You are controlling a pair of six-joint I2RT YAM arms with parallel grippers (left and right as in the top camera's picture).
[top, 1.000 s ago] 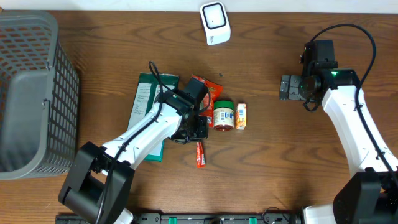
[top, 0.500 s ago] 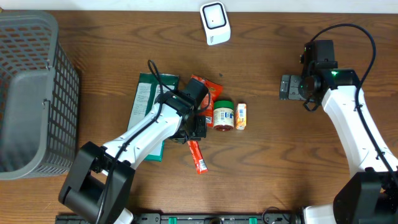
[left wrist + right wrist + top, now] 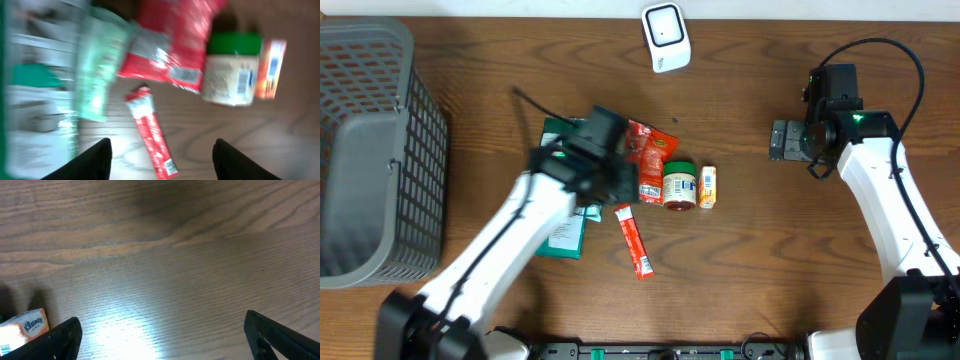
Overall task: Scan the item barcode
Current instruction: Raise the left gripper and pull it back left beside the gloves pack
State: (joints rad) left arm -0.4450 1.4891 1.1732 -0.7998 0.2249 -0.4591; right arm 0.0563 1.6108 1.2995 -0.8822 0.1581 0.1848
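Observation:
A red stick packet (image 3: 633, 240) lies flat on the wood, free of any grip, with a small barcode patch near its lower end (image 3: 150, 131). My left gripper (image 3: 618, 178) hovers above the pile of items, just up and left of the packet. In the left wrist view, which is blurred, my left gripper (image 3: 161, 160) is open and its dark fingertips (image 3: 95, 162) stand either side of the packet, apart from it. The white scanner (image 3: 666, 37) sits at the far edge. My right gripper (image 3: 782, 140) is open over bare table (image 3: 162, 335), holding nothing.
The pile holds a red bag (image 3: 647, 160), a green-lidded jar (image 3: 680, 185), a small orange tissue pack (image 3: 708, 187) and a green flat box (image 3: 560, 205). A grey basket (image 3: 370, 150) fills the left edge. The tissue pack's corner (image 3: 25, 325) shows in the right wrist view.
My left gripper opened and let go of the red stick packet, which now lies on the table. The left arm has swung up and to the left. The right arm has not moved.

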